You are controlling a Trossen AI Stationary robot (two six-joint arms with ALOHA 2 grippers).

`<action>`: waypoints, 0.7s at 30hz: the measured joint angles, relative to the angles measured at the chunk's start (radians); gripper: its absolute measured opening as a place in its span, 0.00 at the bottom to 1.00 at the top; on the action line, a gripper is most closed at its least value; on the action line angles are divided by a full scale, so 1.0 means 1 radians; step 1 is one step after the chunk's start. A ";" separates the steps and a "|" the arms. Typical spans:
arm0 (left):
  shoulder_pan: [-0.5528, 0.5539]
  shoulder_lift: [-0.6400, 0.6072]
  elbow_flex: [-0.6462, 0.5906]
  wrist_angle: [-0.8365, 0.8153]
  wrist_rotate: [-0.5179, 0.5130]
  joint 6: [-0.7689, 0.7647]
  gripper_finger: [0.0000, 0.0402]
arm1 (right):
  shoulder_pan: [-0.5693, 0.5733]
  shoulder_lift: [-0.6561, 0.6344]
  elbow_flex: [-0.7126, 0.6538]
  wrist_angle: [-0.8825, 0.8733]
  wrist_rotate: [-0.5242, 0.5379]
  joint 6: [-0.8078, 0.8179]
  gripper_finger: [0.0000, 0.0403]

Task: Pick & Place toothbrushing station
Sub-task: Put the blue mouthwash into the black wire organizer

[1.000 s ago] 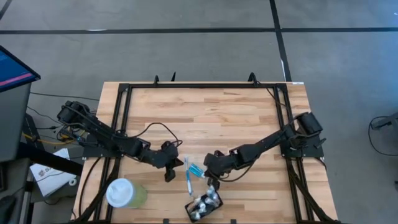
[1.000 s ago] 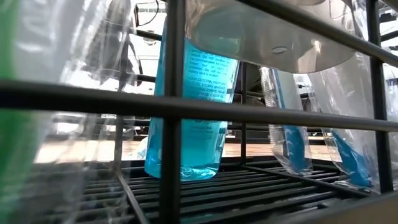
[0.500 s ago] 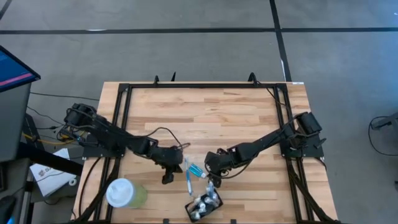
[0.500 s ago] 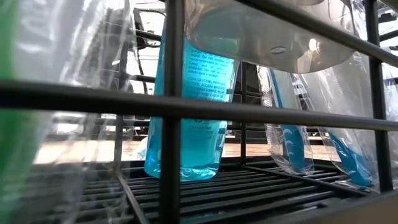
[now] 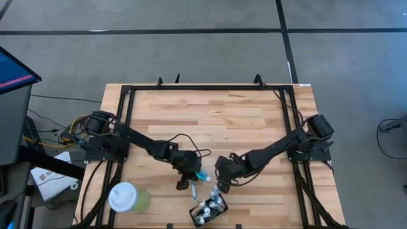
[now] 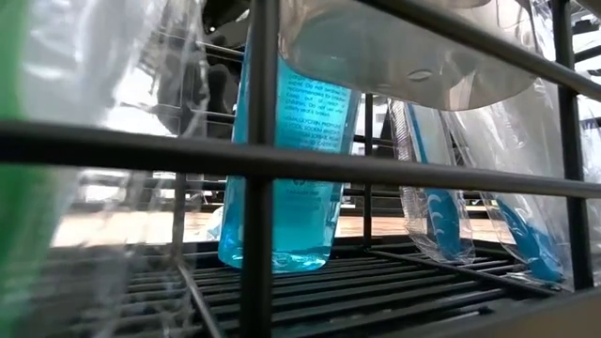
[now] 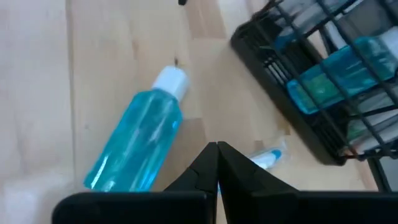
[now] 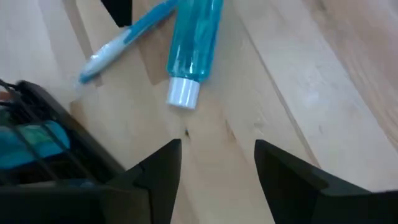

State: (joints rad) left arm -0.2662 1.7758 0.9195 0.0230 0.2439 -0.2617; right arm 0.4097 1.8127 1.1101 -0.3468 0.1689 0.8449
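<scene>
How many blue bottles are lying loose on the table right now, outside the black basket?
1: a blue bottle with a white cap lies flat on the wood beside the black basket, next to a loose toothbrush. The basket holds more blue items; the arms may hide others.

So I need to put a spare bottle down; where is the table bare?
The far half of the table is bare. It is crowded at the near edge: cup, both grippers, blue bottle, toothbrush and black basket.
</scene>
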 joint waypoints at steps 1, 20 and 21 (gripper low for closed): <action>-0.002 0.005 0.007 0.002 0.000 0.013 0.00 | 0.009 -0.012 -0.009 0.003 0.017 0.018 0.48; 0.001 0.179 0.130 0.007 -0.190 0.053 0.00 | 0.081 -0.101 -0.075 -0.028 0.144 0.196 0.43; 0.008 0.179 0.130 0.006 -0.200 0.045 0.00 | 0.084 -0.101 -0.075 -0.038 0.144 0.195 0.43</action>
State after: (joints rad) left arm -0.2584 1.9549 1.0492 0.0290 0.0439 -0.2170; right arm 0.4938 1.7119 1.0355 -0.3847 0.3130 1.0403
